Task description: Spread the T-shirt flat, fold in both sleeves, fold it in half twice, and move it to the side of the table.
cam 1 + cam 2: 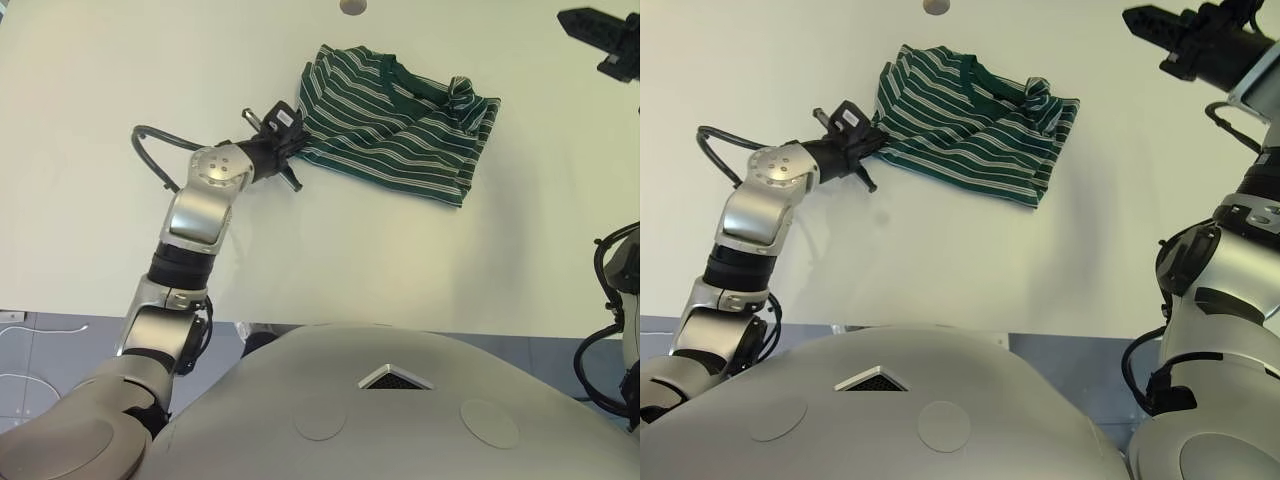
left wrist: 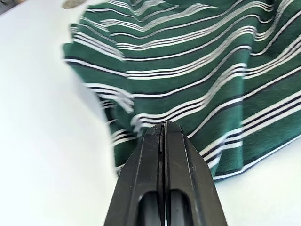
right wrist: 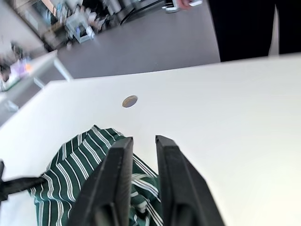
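Observation:
A green T-shirt (image 1: 395,125) with white stripes lies crumpled and partly folded over on the white table (image 1: 400,260), toward the far middle. My left gripper (image 1: 295,143) is at the shirt's near left corner. Its fingers are shut, pinching the fabric edge (image 2: 155,113), which bunches up beyond the tips in the left wrist view. My right gripper (image 1: 1135,18) hangs in the air past the shirt's far right side, well above the table. Its fingers (image 3: 117,160) are open with nothing between them, and the T-shirt (image 3: 80,174) lies below them.
A small round hole (image 1: 352,6) sits in the tabletop just beyond the shirt. Bare table surface spreads to the left, right and front of the shirt. The table's near edge (image 1: 330,325) runs just ahead of my body.

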